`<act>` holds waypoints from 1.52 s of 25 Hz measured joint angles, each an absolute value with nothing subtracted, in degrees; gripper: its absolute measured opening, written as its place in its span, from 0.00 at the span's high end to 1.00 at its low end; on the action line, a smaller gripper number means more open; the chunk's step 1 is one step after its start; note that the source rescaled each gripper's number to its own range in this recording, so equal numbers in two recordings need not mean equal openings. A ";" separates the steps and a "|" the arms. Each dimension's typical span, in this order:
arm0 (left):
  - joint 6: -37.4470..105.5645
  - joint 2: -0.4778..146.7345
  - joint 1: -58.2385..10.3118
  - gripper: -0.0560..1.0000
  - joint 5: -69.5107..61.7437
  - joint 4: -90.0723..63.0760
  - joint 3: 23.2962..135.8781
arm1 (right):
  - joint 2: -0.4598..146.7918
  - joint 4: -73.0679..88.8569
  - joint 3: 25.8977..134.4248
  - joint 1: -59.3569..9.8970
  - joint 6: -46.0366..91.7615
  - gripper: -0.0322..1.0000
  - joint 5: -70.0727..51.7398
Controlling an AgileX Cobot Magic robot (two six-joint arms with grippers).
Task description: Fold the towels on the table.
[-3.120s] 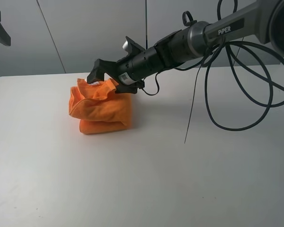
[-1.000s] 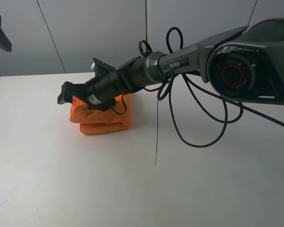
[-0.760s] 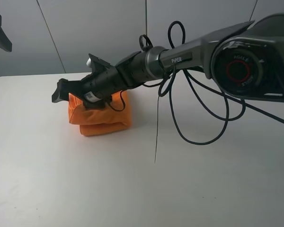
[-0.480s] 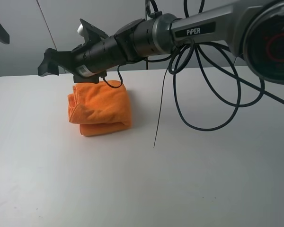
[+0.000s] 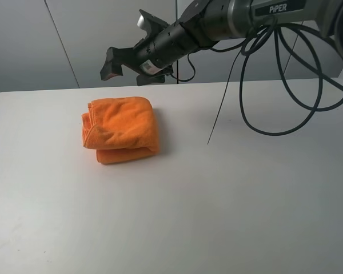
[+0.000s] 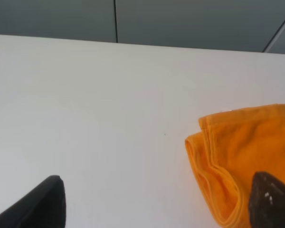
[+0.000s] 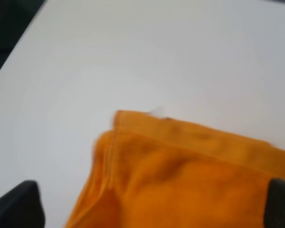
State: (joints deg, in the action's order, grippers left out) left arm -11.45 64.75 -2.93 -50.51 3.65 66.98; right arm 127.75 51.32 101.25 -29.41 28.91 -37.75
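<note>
**Folded towel on table, right gripper raised clear above it**

Surface: a plain white matte table (image 5: pixel 177 205), set against grey wall panels (image 5: pixel 103 40) divided by thin dark seams. Black cables (image 5: pixel 286 85) are seen looping down from the arm over the table's far right side.

The orange towel (image 5: pixel 121 129) is found lying folded into a thick bundle on the left half of the table, layered edges turned toward the left.

The right gripper (image 5: pixel 126 64) is held in the air above and just behind the towel, not touching it; its fingers are spread apart with nothing between them.

In the right wrist view the towel (image 7: pixel 180 175) is seen blurred from above, a small white tag at one corner. The left gripper (image 6: pixel 156 209) appears only in the left wrist view: two dark fingertips held wide apart, empty, with the towel (image 6: pixel 242 156) partly behind one tip.
</note>
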 joint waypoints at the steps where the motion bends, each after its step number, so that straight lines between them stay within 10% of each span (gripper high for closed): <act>1: -11.45 64.45 -2.93 0.00 -50.79 3.65 66.98 | 126.19 48.60 101.25 -27.38 27.13 0.00 -39.78; 14: -0.33 63.57 -2.93 0.00 -55.05 -9.43 66.98 | 93.61 25.67 83.20 -4.20 18.31 0.00 -50.09; 26: 4.54 42.38 -2.93 0.00 -56.54 -12.25 54.90 | 39.56 23.27 50.98 -3.35 13.84 0.00 -45.36; 38: 4.65 12.19 -2.93 0.00 -63.61 -7.18 46.45 | 11.28 6.79 44.87 -3.35 1.17 0.00 -62.10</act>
